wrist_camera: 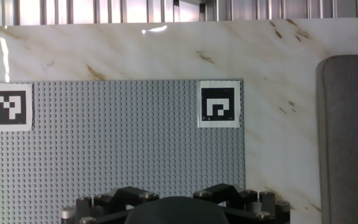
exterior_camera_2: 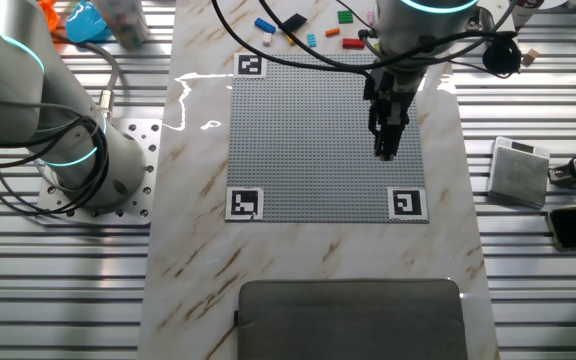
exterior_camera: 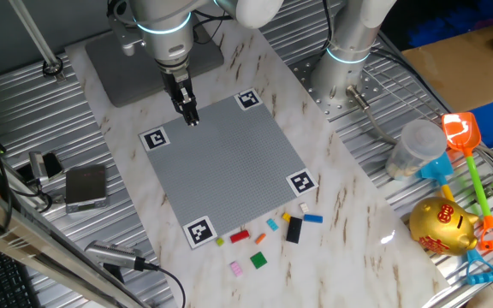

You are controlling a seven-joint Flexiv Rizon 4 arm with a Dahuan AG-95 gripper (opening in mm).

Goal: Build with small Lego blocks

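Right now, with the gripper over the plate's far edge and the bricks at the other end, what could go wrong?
The gripper hangs well above the grey plate; sweeping across too low could scrape the studs. The bricks lie close together beyond the opposite edge, so picking one may knock its neighbours. The hand view shows only slivers of bricks, so approach relies on the fixed views.

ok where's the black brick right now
In one fixed view the black brick lies on the marble off the grey plate's near edge, between the light blue brick and the blue brick.

Gripper [exterior_camera_2: 386,152] hovers over grey plate [exterior_camera_2: 308,140]; Lego blocks [exterior_camera_2: 308,30] beyond it
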